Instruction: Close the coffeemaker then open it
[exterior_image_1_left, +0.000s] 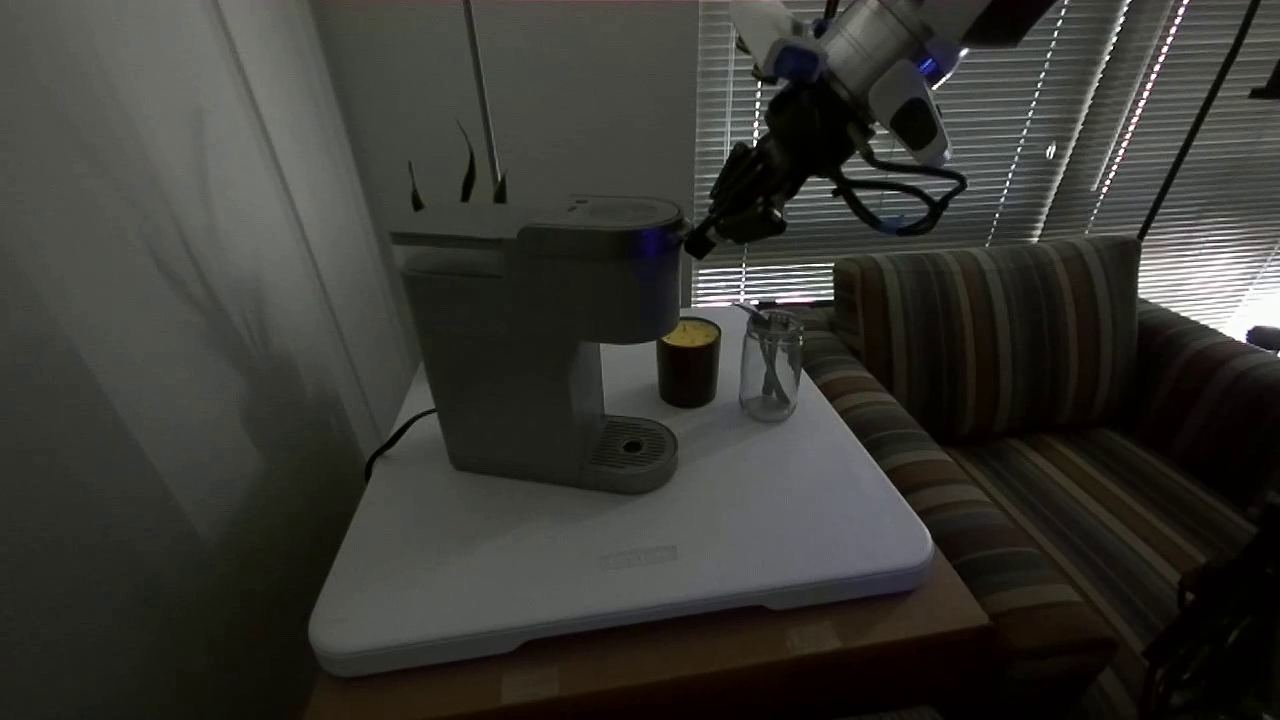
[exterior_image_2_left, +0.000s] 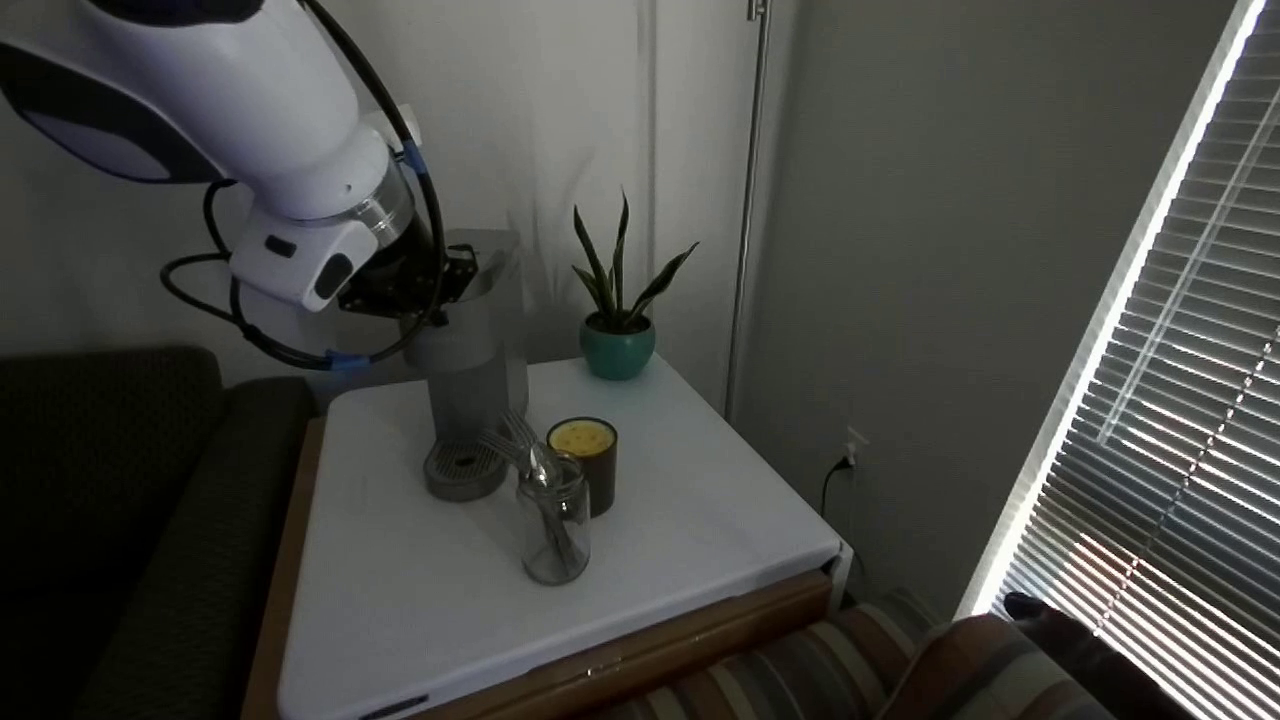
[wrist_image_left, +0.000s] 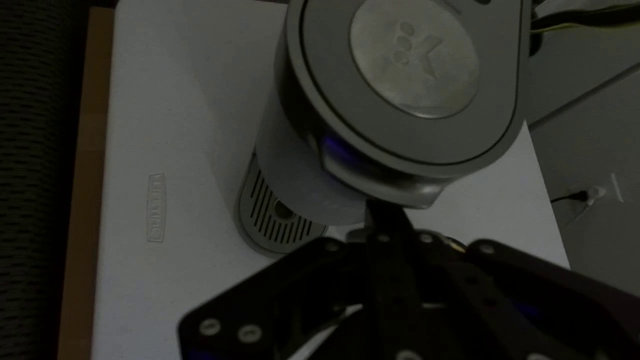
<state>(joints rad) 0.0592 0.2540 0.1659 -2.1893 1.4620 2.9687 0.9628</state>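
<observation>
Fingers (wrist_image_left: 386, 220): pressed together, no gap seen at the tips, nothing held. The gripper (exterior_image_1_left: 700, 243) is set up as a blunt prod, not a clamp. Wrist view: tips at the lower edge of the handle (wrist_image_left: 385, 186), the silver lip on the front of the coffeemaker (exterior_image_1_left: 530, 340). Touching or just beneath: cannot tell which.

Reading of the placement: tips under a lip suit an upward push; joined fingers are narrow enough to catch that edge without any grip. The lid (wrist_image_left: 415, 75) lies flat, so the closing half looks done; opening is judged the step in hand. Next move probably calls for a lift curving toward the rear. Possible trouble: tips slipping off the lip, or the machine rocking back.

Pose: the arm (exterior_image_2_left: 260, 120) reaches in high from the machine's front side, wrist tilted so the gripper slants down at the brew head. In an exterior view the gripper hides part of the machine's top.

Farther out: machine upright on the white table (exterior_image_1_left: 700, 540), brew head overhanging the drip tray (exterior_image_1_left: 632, 445). Candle (exterior_image_1_left: 689, 370) and glass jar (exterior_image_1_left: 770, 375) of forks (exterior_image_2_left: 520, 440) stand near it, lower than the gripper; the high approach should spare them.
</observation>
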